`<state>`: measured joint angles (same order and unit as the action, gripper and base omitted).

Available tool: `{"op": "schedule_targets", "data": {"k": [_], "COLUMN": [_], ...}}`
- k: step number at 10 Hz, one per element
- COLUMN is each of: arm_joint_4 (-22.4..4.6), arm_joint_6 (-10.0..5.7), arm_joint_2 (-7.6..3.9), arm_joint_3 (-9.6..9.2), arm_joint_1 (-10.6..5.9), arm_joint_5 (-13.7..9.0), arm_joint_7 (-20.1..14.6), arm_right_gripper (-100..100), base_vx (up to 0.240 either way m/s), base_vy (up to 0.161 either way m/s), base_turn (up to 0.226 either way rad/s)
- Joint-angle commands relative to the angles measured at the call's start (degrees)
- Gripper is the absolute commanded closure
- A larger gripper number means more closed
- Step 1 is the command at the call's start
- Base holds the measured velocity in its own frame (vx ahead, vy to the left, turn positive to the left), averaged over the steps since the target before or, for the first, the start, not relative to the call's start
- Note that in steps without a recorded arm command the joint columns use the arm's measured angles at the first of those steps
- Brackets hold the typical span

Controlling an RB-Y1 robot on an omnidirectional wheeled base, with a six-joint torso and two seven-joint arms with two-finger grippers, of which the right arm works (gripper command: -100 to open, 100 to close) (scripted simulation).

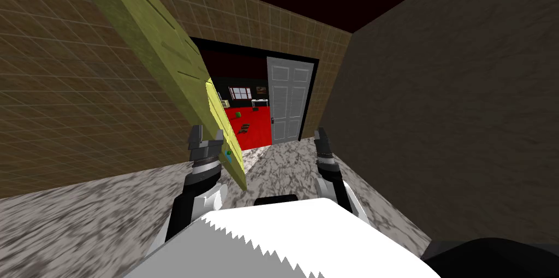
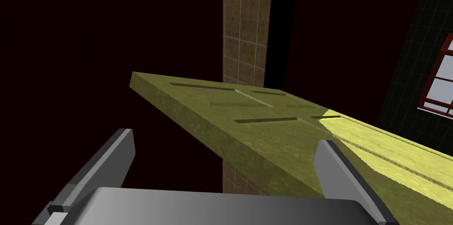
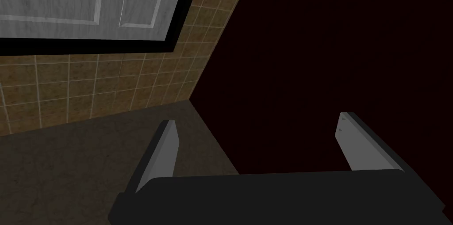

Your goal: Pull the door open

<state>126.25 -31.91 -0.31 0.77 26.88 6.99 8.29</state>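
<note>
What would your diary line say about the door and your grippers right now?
door: olive, standing partly open | left gripper: open, at door's free edge by teal handle | right gripper: open, away from door

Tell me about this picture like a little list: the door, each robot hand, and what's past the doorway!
door: yellow-green door, swung partly open, its edge towards the robot
left gripper: fingers open, right at the door's free edge
right gripper: fingers open, holding nothing, apart from the door
past the doorway: red floor, with a grey door beside it
under the robot: grey marbled floor
</note>
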Motion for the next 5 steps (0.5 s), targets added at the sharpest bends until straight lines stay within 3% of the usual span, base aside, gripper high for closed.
{"op": "schedule_targets", "data": {"k": [1,5], "arm_joint_4": [-1.77,-6.27], "arm_joint_6": [-0.24,-0.85], "arm_joint_2": [-0.62,-1.86], "arm_joint_3": [-0.07,-0.24], "arm_joint_1": [-0.52,-1.84], "arm_joint_5": [-0.21,-0.74], "arm_joint_7": [-0.19,-0.67], "arm_right_gripper": [-100,-100], "base_vx": [0.094,0.162], "base_vy": [-0.066,0.035], "base_turn": [0.052,0.05]}}
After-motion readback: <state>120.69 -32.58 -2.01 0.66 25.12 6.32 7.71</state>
